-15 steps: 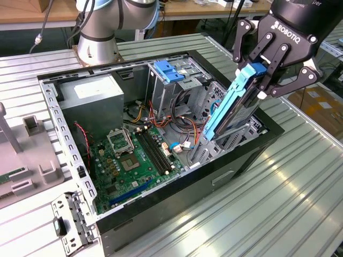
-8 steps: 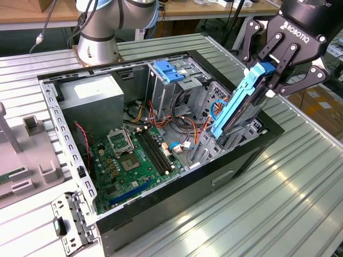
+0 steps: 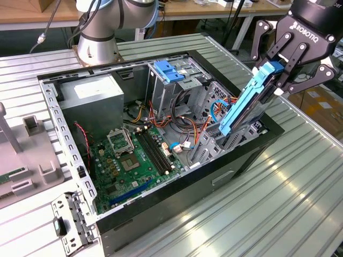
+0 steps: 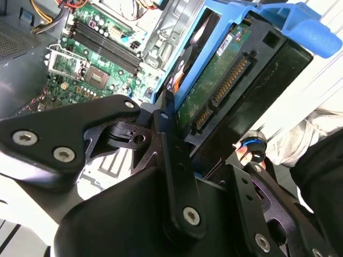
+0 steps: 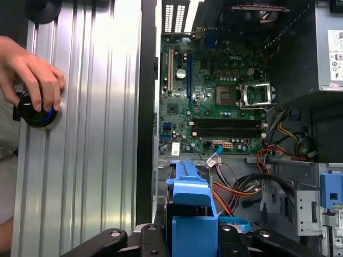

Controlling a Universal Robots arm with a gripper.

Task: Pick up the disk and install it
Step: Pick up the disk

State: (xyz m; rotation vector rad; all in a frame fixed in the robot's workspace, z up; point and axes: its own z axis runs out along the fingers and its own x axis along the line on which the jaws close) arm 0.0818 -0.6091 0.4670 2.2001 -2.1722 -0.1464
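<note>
1. The jaws were clamped on the upper end of the disk [image 3: 242,104].
2. The disk stood tilted, its lower end inside the open computer case [image 3: 214,179], near the wall on the exterior view's right.
3. In the first wrist view, a person's hand [image 5: 32,67] gripped a black knob [image 5: 33,111] on the counter [image 5: 86,160].

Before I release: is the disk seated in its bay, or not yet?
Not seated. In the exterior view the disk leans tilted, its top end above the case, clamped in the gripper.
</note>
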